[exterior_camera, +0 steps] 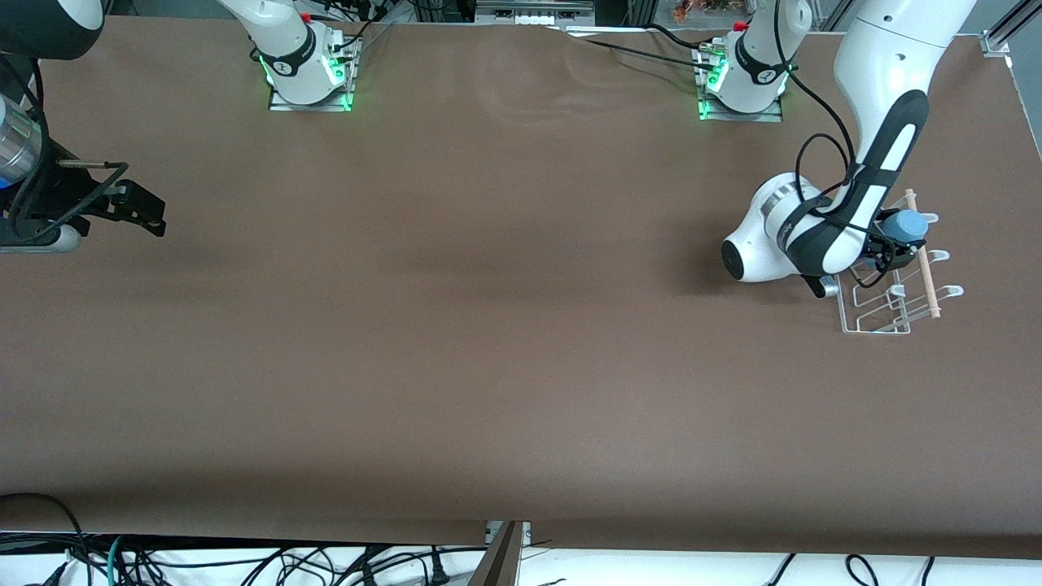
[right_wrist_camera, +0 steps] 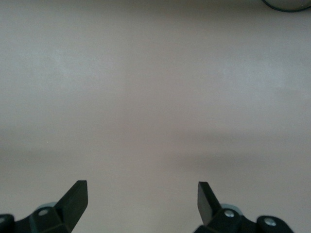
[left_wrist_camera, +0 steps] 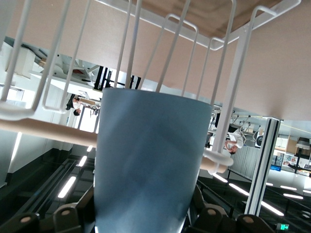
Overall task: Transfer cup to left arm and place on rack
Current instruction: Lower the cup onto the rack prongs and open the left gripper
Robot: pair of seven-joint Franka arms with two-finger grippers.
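We find the left arm (exterior_camera: 875,155) bent down over the rack (exterior_camera: 891,301), which stands on the table (exterior_camera: 488,325) toward the left arm's end. The left gripper (exterior_camera: 889,248) sits at the rack, clamped on the cup (exterior_camera: 905,225); in the left wrist view the cup (left_wrist_camera: 150,165) fills the space between the black fingers (left_wrist_camera: 73,216) and its wall rises among the white wire loops (left_wrist_camera: 170,53). The wooden dowel (left_wrist_camera: 43,131) runs across right at the cup, though we cannot tell whether the two touch. In the front view the cup lies against the rack's upper end (the end farther from the front camera), beside the dowel (exterior_camera: 924,260) and the white hooks (exterior_camera: 944,290).

The right gripper (exterior_camera: 134,207) waits over bare table at the right arm's end, its fingers (right_wrist_camera: 75,196) spread wide with nothing between them
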